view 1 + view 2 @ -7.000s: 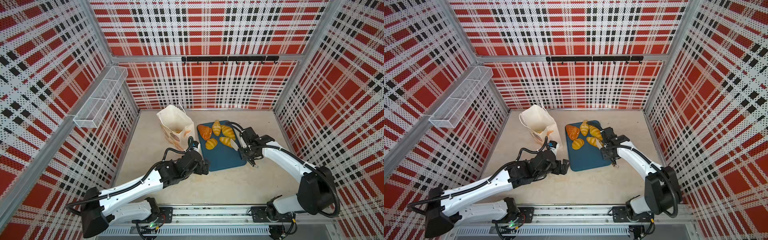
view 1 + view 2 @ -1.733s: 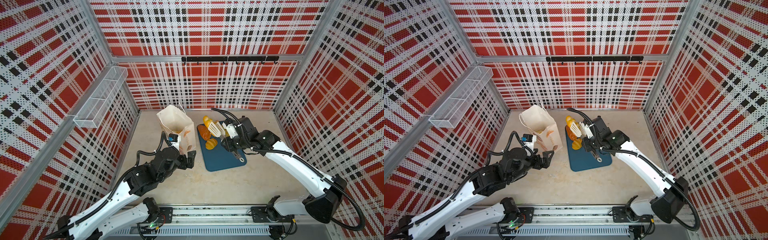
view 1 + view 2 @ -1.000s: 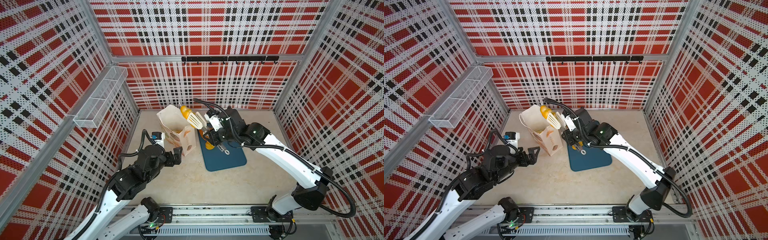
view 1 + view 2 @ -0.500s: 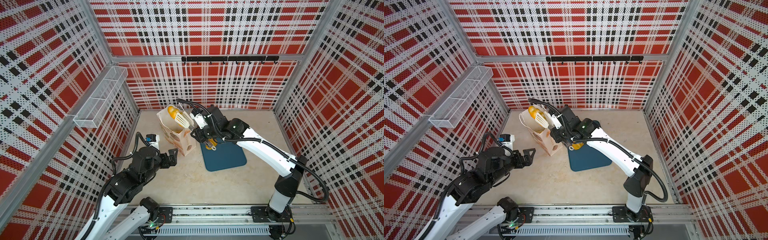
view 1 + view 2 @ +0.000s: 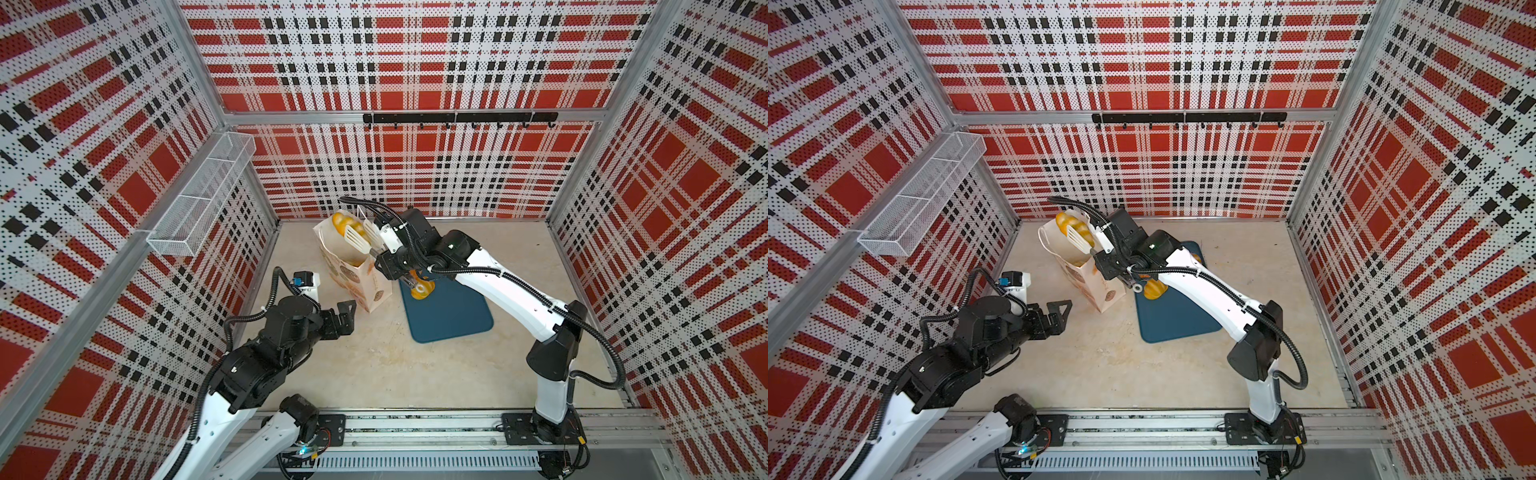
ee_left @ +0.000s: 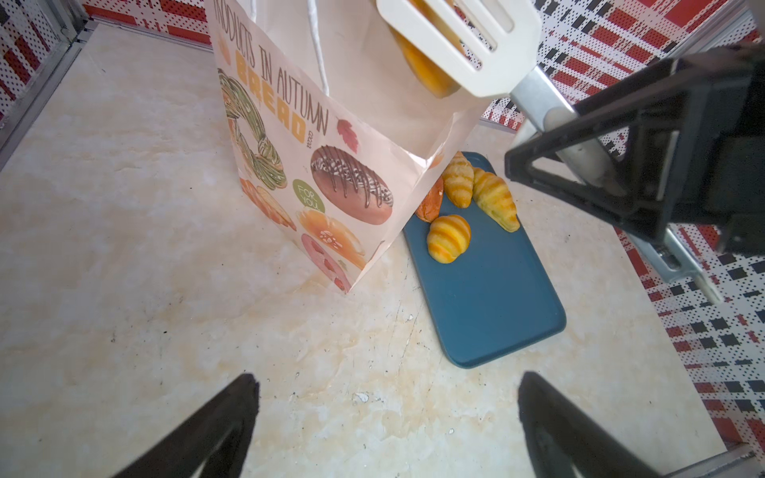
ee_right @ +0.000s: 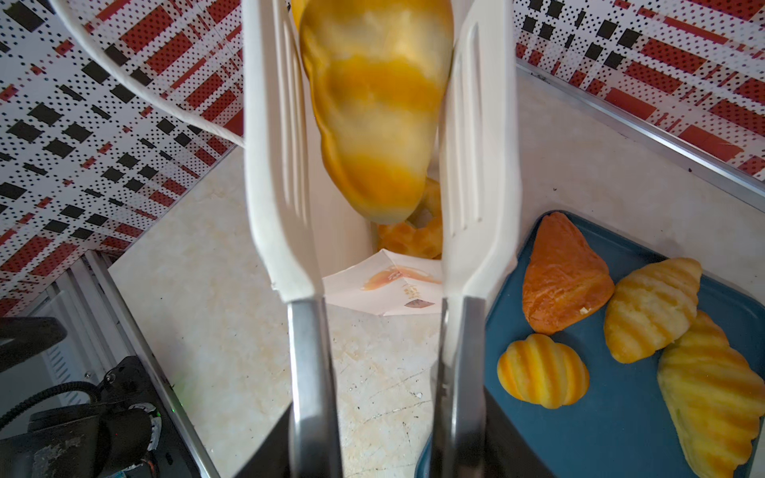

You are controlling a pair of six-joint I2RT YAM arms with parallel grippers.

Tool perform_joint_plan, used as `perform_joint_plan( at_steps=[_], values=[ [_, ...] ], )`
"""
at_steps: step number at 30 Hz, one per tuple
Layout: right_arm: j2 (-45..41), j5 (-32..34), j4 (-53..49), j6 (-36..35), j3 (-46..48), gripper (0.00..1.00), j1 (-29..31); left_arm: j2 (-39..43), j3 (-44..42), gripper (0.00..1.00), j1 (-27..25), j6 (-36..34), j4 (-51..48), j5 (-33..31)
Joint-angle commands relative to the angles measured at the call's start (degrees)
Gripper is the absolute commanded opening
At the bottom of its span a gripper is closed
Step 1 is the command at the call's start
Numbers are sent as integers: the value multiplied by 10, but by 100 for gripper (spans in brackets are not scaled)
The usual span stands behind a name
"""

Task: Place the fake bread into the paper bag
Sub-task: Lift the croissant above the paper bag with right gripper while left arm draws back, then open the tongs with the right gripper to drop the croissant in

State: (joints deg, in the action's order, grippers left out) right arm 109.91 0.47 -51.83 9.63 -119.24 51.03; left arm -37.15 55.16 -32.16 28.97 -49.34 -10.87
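A glossy golden-yellow toy croissant (image 7: 372, 103) is being held between the two blades of a pair of white slotted tongs (image 7: 277, 165) with steel arms, directly above the open mouth of the tall cream-white paper bag (image 5: 357, 270) printed with bread pictures. The steel arms are being gripped from outside by the right gripper (image 7: 385, 455), which is thus clamped on the tool. Both blades are being touched by the croissant, though how firmly it is being pressed cannot be told.

The bag is being seen upright near the far edge of the pale stone-patterned desk (image 5: 374, 365), left of the middle. Deep inside it a golden ring doughnut (image 7: 418, 238) is being partly shown.

Just beside the bag's right side, four more pastries are being carried by a flat dark-blue rectangular tray (image 5: 449, 320), grouped toward its far-left corner:
- an orange-brown triangular piece (image 7: 563, 273)
- two pale yellow croissants (image 7: 654, 310)
- a small round ridged yellow bun (image 7: 542, 374)

The left gripper (image 5: 345, 316) is being held above the desk, near the bag's front-left side, its jaws spread wide with nothing between them.
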Motion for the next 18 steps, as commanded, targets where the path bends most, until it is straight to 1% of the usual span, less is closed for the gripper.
perform_joint_plan(
  at_steps=[1, 4, 9, 12, 18],
  values=[
    [-9, 17, 21, -14, -25, 55, 1, 1, -8, 99, 6, 3, -3, 4],
    [-13, 18, 20, -18, -25, 59, 0, -7, -3, 99, 3, 1, -7, 4],
    [-25, 22, 18, -19, -21, 59, 1, -14, 2, 100, -7, 2, -6, -6],
    [-46, 27, 19, -21, -6, 58, 1, -14, 4, 99, -24, 7, -7, -23],
    [-109, 60, 32, -26, 60, 58, 1, -14, -5, 99, -80, 21, -4, -75]
  ],
)
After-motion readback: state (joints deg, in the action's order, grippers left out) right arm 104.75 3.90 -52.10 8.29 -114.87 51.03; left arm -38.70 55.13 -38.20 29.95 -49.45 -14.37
